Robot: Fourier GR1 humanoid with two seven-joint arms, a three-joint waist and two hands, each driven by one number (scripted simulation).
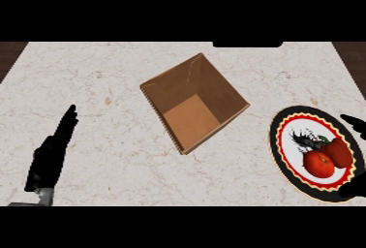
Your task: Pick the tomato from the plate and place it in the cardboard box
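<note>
Looking down, we see the tomato [328, 159] lying on the plate [284, 127] at the right. Our right hand [352, 121] shows only dark tips at the plate's far edge, so we cannot tell its state. The cardboard box [194, 101] stands open mid-counter. Our left hand [52, 152] rests with straight fingers, far left.

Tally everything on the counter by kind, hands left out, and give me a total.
Tomato, red, on the plate: 1
Plate, dark rim, white middle: 1
Cardboard box, open, brown: 1
Total: 3
</note>
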